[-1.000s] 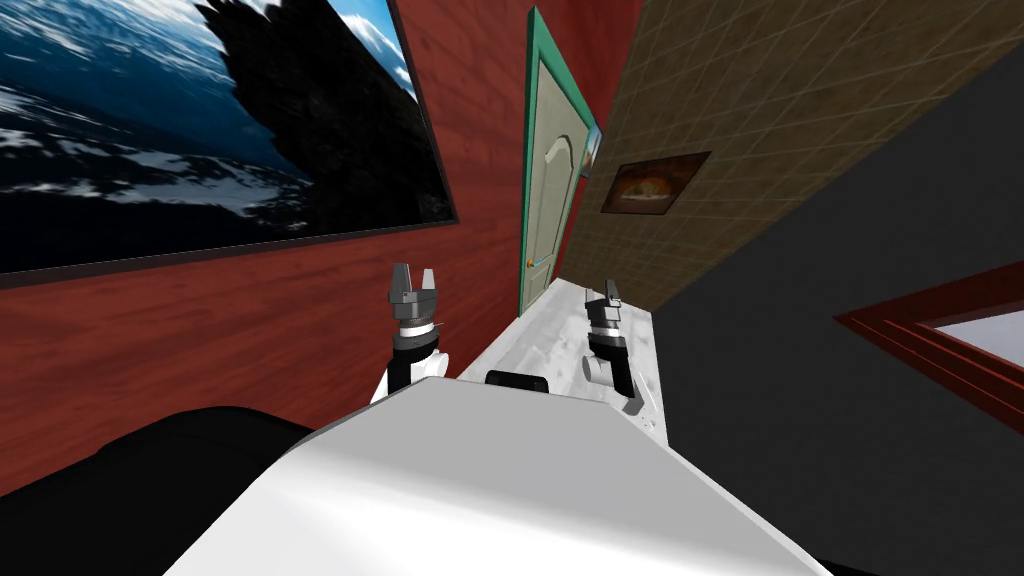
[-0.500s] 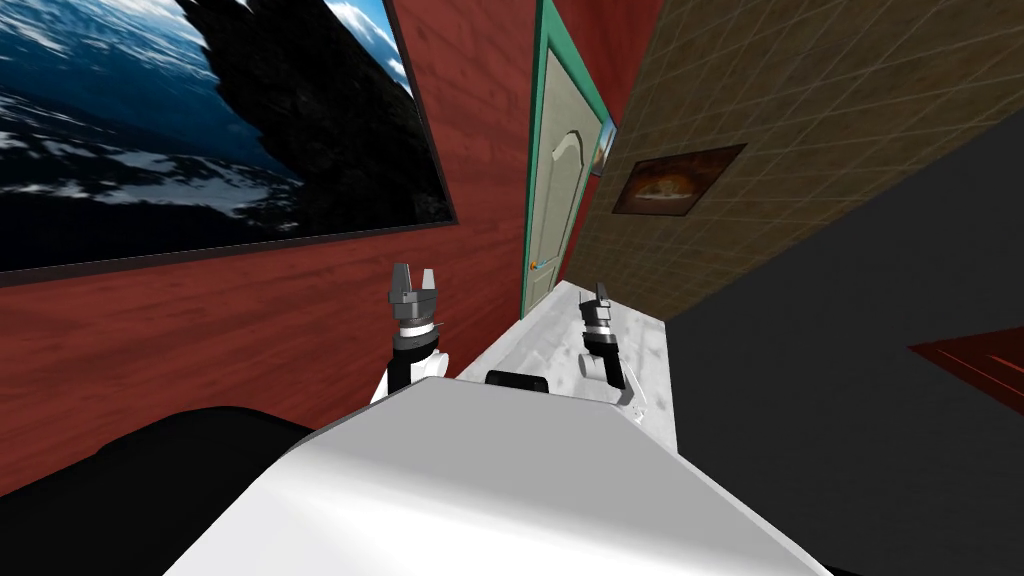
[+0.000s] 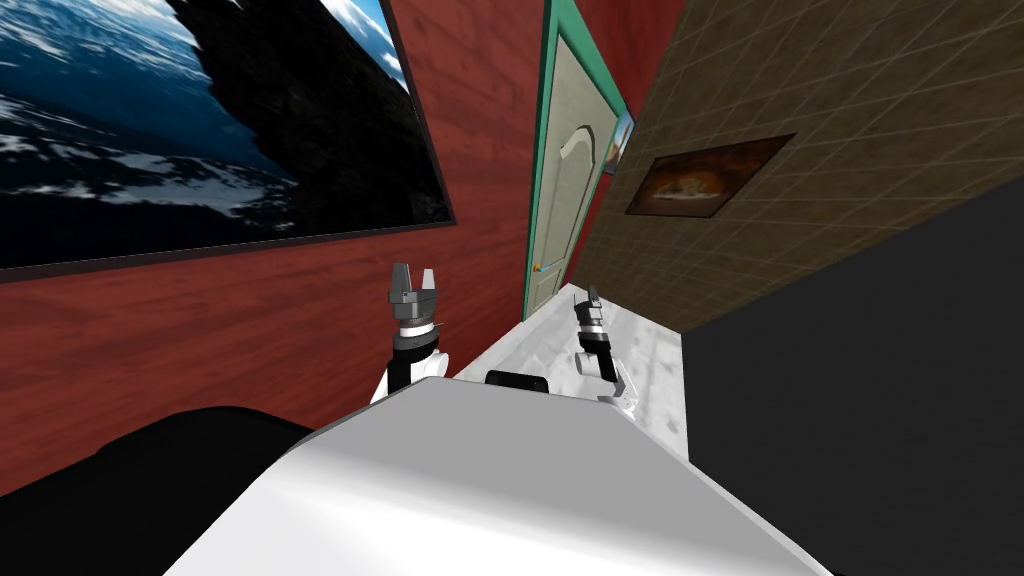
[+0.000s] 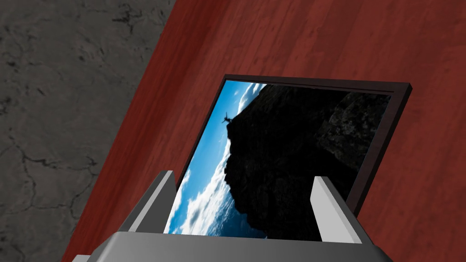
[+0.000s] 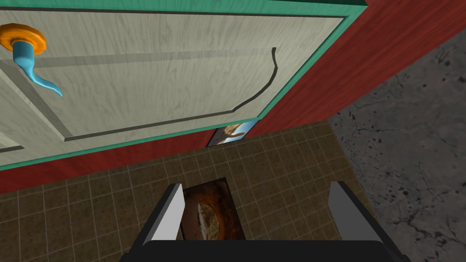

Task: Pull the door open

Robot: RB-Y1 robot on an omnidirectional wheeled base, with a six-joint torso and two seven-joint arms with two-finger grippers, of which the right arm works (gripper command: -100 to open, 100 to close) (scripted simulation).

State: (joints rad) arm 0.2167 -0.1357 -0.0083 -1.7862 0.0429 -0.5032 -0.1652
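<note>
Pale, wood-grained and panelled, the one door sits flush in its green frame at about 12 o'clock in the head view, set into the red wooden wall. Its single blue lever handle springs from an orange rosette near the frame's edge. The right pincer hangs over the white marbled floor with the handle at its 11 o'clock, near but clearly apart; its two fingers are spread and hold nothing, and they point past the door towards the brown tiled wall at 2 o'clock. A strip of that floor runs between this pincer and the door's foot. Three framed pictures hang around: a small one just beside the frame's far edge, a brown one on the tiled wall, and a large sea-and-cliff one on the red wall at 10 o'clock. The left pincer stands at 9 o'clock before the red wall, its two fingers likewise spread and empty. A dark grey wall closes the 4 o'clock side.
</note>
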